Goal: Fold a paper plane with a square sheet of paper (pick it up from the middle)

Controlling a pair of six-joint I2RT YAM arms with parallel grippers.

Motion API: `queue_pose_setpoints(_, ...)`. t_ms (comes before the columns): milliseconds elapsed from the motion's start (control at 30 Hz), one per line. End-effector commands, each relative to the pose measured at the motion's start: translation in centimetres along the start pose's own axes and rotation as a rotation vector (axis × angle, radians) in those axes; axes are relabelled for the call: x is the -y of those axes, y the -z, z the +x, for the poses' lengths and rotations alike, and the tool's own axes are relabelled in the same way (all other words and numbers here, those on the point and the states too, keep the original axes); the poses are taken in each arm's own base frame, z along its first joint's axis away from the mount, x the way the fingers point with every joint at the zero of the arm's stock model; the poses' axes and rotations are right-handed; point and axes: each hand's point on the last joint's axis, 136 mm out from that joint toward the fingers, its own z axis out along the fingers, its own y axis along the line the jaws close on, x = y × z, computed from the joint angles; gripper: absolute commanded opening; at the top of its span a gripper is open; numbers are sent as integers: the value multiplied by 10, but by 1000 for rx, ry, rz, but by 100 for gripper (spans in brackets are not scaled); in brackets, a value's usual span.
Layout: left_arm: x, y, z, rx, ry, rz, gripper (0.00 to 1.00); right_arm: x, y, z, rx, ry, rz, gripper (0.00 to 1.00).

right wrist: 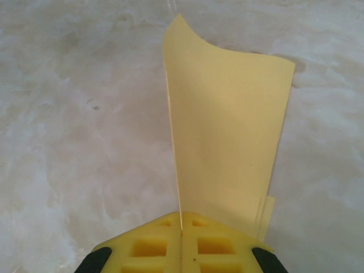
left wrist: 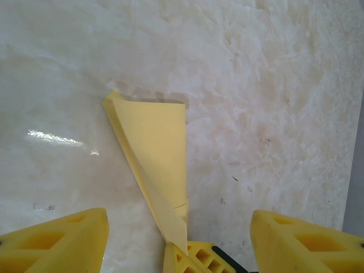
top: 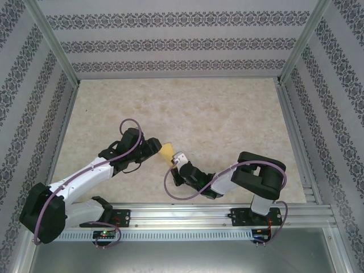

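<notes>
**Item 1. Folded paper** [right wrist: 227, 131]. Yellow, already creased into a long tapering strip of several layers.
- Top view: it sits a little left of centre, low over the pale table [top: 227, 108], between the two pincers.
- Right wrist view: it rises from bottom centre to the top of the frame. The free end is broad, with one corner curling at upper centre.
- Left wrist view: the long axis runs from bottom centre up towards the upper left. The narrow end is at the bottom and the wide end at the top.

**Item 2. Right pincer** [right wrist: 181, 227]. Its yellow fingers are pressed flat together on the narrow end of the paper, at the bottom of its own view. It alone carries the paper. Top view: it lies just below and right of the paper.

**Item 3. Left pincer** [left wrist: 179, 216]. It stands wide, with one yellow finger in each lower corner of its own view and nothing gripped. The paper passes through the gap without touching either finger. Top view: it lies just left of the paper.

**Item 4. Governing relation.** The paper points away from the right pincer, up and to the left in the top view, into the mouth of the left one. Its free wide end is nearer the left arm. Judgement: the next crease or regrip falls to the left pincer, which would close across the strip's length rather than along it. If it closes off-centre, it risks skewing the fold.
</notes>
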Motion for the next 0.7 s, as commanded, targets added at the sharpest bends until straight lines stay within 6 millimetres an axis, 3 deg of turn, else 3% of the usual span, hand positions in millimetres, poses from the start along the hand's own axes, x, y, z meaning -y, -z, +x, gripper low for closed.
queue_pose_setpoints(0, 6, -3, 0, -10, -19, 41, 66, -2, -1, -2, 27, -150, -52, 0)
queue_pose_setpoints(467, 26, -17, 16, -107, -87, 171, 59, 14, -11, 4, -29, -656, -260, 0)
queue_pose_setpoints(667, 38, -29, 25, -174, -145, 227, 59, 18, -18, 7, -83, -759, -305, 0)
